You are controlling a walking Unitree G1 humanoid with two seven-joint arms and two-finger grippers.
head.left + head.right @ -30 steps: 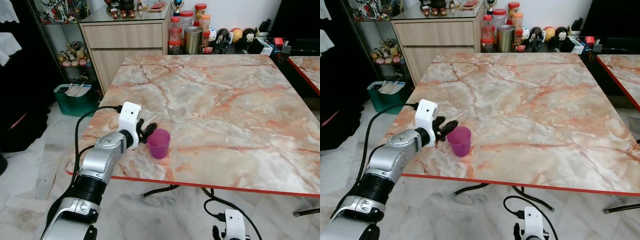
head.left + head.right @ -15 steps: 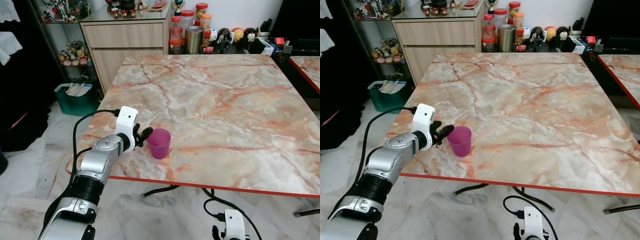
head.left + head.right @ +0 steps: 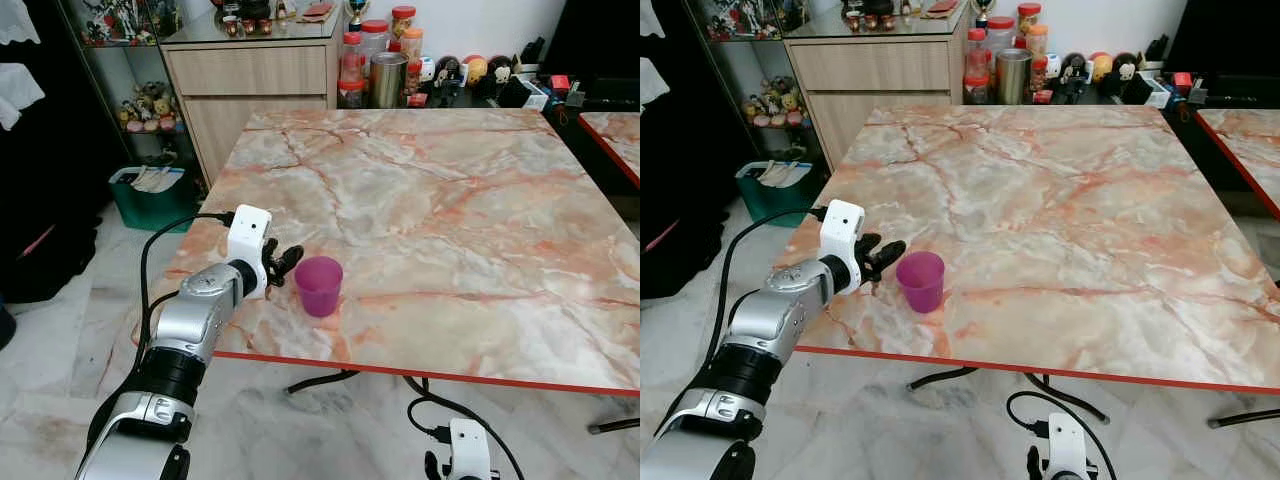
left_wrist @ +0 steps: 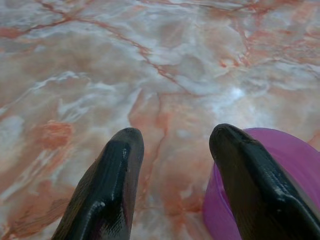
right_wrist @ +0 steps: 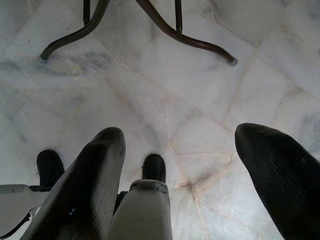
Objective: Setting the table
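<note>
White marble floor (image 5: 200,90) lies under the robot, and the right gripper (image 5: 180,185) hangs down low over it. Its two black fingers are spread wide with nothing between them. Dark curved table legs (image 5: 165,30) stand on the floor in the right wrist view.

Next comes the near edge of the table (image 3: 480,250). The top is marble in pink, orange and grey, with a red rim along the near side.

A purple cup (image 3: 318,286) stands upright on the table, close to the near left corner. It is open at the top.

The left gripper (image 3: 281,264) is just to the left of the cup, low over the table. Its fingers are apart and hold nothing. In the left wrist view one finger (image 4: 250,185) is in front of the cup, and the other finger (image 4: 107,185) is over bare marble. The cup is not between them. The silver left arm (image 3: 195,320) reaches in from the near left, with a black cable (image 3: 160,260) looping off it.

Farther off on the left, a green bin (image 3: 150,200) sits on the floor. Behind the table stands a wooden cabinet (image 3: 250,85). Beside it on the right are jars with red lids (image 3: 375,40) and a shiny metal can (image 3: 386,80). At the far right is the corner of another table (image 3: 612,135).
</note>
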